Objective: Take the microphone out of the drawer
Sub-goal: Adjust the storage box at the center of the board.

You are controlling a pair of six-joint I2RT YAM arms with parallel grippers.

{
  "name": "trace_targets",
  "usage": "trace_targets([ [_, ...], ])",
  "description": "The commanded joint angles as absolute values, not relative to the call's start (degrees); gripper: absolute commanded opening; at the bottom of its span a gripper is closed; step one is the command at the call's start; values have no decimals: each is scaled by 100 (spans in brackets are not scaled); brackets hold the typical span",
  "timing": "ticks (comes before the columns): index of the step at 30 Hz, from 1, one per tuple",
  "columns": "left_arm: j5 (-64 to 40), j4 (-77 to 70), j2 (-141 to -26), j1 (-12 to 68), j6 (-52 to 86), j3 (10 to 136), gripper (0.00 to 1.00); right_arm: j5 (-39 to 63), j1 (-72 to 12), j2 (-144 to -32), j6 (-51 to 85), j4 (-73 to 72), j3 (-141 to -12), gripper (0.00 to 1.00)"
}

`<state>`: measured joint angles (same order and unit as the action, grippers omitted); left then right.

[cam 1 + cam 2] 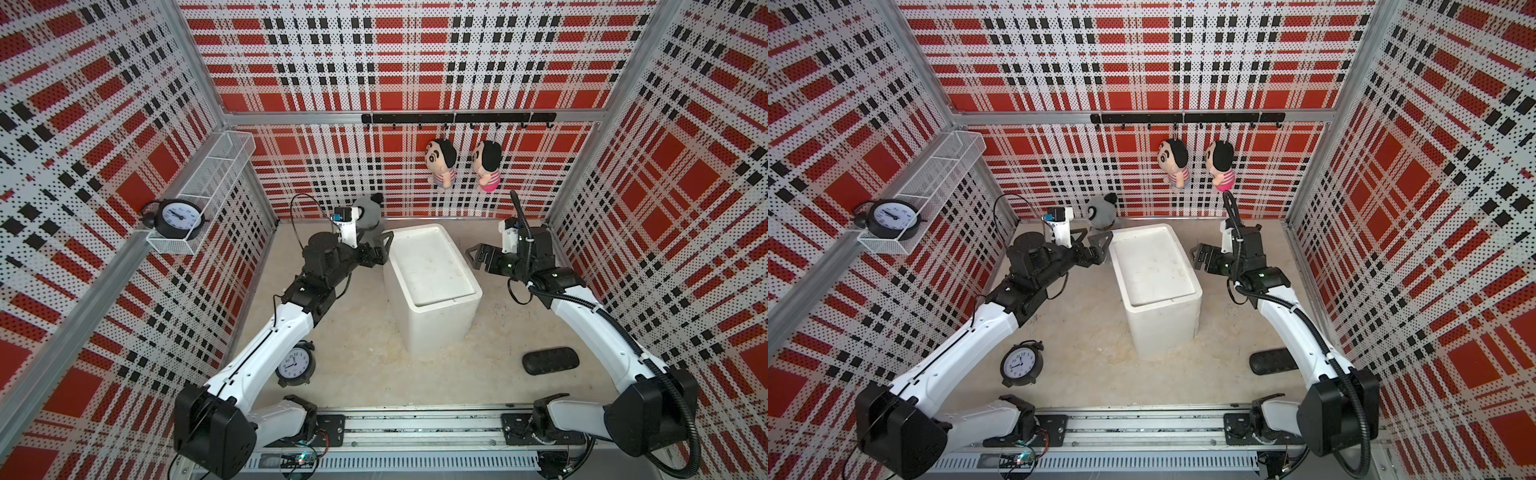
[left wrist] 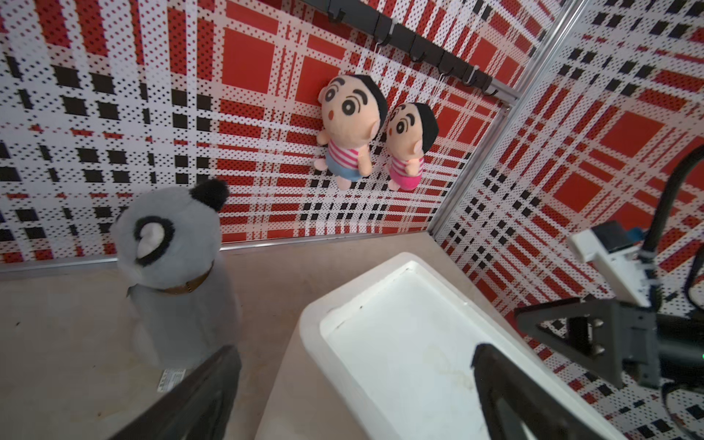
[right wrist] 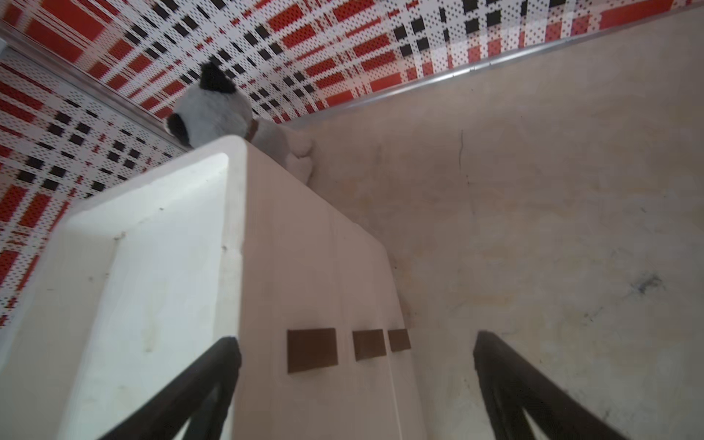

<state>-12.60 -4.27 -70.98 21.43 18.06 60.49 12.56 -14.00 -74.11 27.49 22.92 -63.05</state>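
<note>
The drawer unit (image 1: 428, 266) is a white cabinet with a recessed top, standing mid-table in both top views (image 1: 1154, 266). In the right wrist view its side (image 3: 304, 247) shows three brown handles (image 3: 311, 349), and every drawer front sits flush and shut. The microphone is hidden. My left gripper (image 1: 384, 248) hovers open at the cabinet's back left corner, its fingers straddling the top's rim (image 2: 354, 354). My right gripper (image 1: 474, 257) hangs open just off the cabinet's right side, facing the handles (image 3: 356, 341), with nothing between its fingers.
A grey plush toy (image 1: 370, 210) stands behind the cabinet by the back wall. Two dolls (image 1: 441, 162) hang from a hook rail. An alarm clock (image 1: 294, 363) lies front left, another (image 1: 179, 216) sits on a wire wall shelf. A black oblong case (image 1: 550, 360) lies front right.
</note>
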Motion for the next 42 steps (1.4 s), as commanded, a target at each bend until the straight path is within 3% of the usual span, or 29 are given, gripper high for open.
trace_targets([
  [1,-1946,-226,-7408,2092,2262,6369,98,907,-1362,-7101,2474,2394,-6038,100],
  [10,-2257,-701,-7696,2251,3575,6354,98,590,-1362,-6768,2373,2571,-5357,100],
  [19,-2435,-1116,-8115,2423,3954,6427,98,465,-1457,-6398,2143,2732,-5057,100],
  [42,-3026,-2442,-8863,2510,4444,5991,98,446,-2783,-5898,1910,2156,-4607,100],
])
